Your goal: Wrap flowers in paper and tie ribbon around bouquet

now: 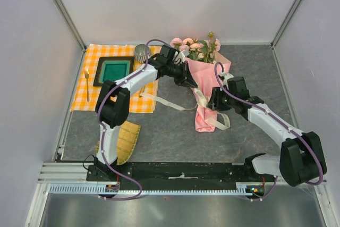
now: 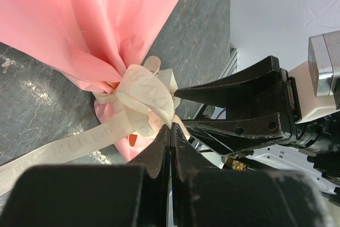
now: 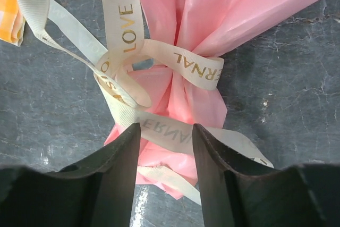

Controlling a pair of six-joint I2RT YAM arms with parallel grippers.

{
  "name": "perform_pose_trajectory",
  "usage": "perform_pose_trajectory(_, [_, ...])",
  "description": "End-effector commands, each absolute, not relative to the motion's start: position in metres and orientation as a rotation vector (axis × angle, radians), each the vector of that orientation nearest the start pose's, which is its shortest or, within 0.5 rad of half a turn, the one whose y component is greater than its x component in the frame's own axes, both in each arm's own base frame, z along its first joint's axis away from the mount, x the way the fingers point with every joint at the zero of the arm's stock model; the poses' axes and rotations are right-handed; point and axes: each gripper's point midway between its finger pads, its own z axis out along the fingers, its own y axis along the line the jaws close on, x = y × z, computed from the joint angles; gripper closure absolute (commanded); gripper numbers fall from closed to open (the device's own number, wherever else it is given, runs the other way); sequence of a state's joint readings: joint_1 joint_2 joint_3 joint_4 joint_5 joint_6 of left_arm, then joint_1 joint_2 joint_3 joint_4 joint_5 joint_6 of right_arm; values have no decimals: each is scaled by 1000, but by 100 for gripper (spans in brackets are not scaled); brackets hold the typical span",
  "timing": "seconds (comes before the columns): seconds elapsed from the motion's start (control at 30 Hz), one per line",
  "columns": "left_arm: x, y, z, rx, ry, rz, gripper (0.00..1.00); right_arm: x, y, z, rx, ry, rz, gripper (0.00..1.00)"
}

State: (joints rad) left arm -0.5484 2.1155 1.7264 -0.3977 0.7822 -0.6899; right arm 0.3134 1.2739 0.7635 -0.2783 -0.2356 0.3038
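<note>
The bouquet lies on the grey table, with the pink flowers (image 1: 194,46) at the far end and the pink paper (image 1: 204,75) cone narrowing toward me. The cream ribbon (image 3: 196,70), printed with gold letters, is looped and knotted around the cone's neck. One tail trails left (image 1: 164,102). My left gripper (image 2: 172,128) is shut, with a ribbon loop (image 2: 151,91) pinched at its tips beside the knot. My right gripper (image 3: 166,127) is open just below the knot. Its fingers straddle a ribbon strand (image 3: 170,131) lying across the paper's crumpled end.
An orange-checked cloth (image 1: 106,51) at the back left carries a green tray (image 1: 114,71), a metal cup (image 1: 142,52) and a gold spoon (image 1: 86,83). A bamboo mat (image 1: 127,139) lies near the left arm's base. White walls close in three sides.
</note>
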Motion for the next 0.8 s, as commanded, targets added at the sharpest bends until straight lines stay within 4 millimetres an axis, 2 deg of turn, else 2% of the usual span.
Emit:
perform_pose_trajectory(0.0, [362,-382,178,324,2487,-1454,98,300,153,105,-133,2361,569,46])
perform_pose_trajectory(0.3, [364,-377,183,321,2476,-1463,98,301,149,88,-119,2403,527,46])
perform_pose_trajectory(0.37, [364,-376,182,318,2479,-1462,99,303,153,89,-129,2396,554,47])
perform_pose_trajectory(0.47, [363,-375,181,317,2484,-1464,98,301,158,91,-146,2376,598,53])
perform_pose_trajectory(0.67, [363,-373,180,312,2483,-1444,98,299,166,91,-144,2356,659,78])
perform_pose_trajectory(0.7, [364,-371,179,309,2484,-1437,99,300,166,91,-143,2353,658,86])
perform_pose_trajectory(0.77, [365,-367,177,291,2487,-1401,98,301,165,89,-129,2360,652,95])
